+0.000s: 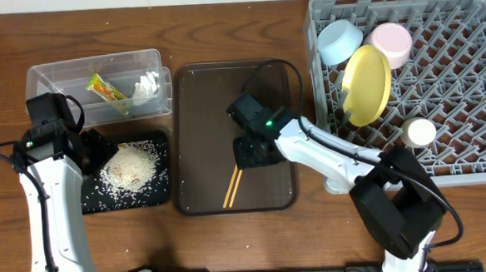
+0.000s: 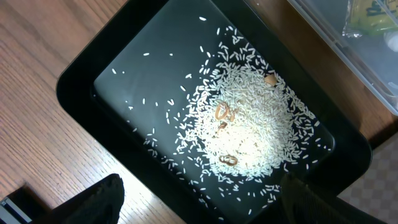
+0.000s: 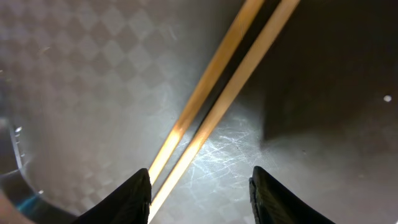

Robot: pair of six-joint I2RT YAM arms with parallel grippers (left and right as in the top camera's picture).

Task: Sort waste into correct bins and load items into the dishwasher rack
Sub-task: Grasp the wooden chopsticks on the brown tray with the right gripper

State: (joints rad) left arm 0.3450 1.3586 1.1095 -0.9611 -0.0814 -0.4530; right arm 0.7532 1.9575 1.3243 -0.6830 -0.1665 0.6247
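The wooden chopsticks (image 1: 233,186) (image 3: 224,81) lie side by side on the dark brown serving tray (image 1: 216,104). My right gripper (image 1: 256,148) (image 3: 199,199) hangs low over them, open, with the sticks running between its fingers close to the left finger (image 3: 134,199). My left gripper (image 1: 94,148) (image 2: 199,205) stands open above the black tray (image 1: 88,202) (image 2: 137,81), which holds a heap of rice (image 1: 130,167) (image 2: 255,130). The clear box (image 1: 57,79) holds the snack wrapper (image 1: 107,91) and white paper bits (image 1: 147,85).
The grey dishwasher rack (image 1: 314,66) at the right carries the blue bowl (image 1: 340,41), the white-pink bowl (image 1: 390,43), the yellow plate (image 1: 367,84) on edge and the pale cup (image 1: 419,132). A few brownish bits (image 2: 222,112) lie in the rice.
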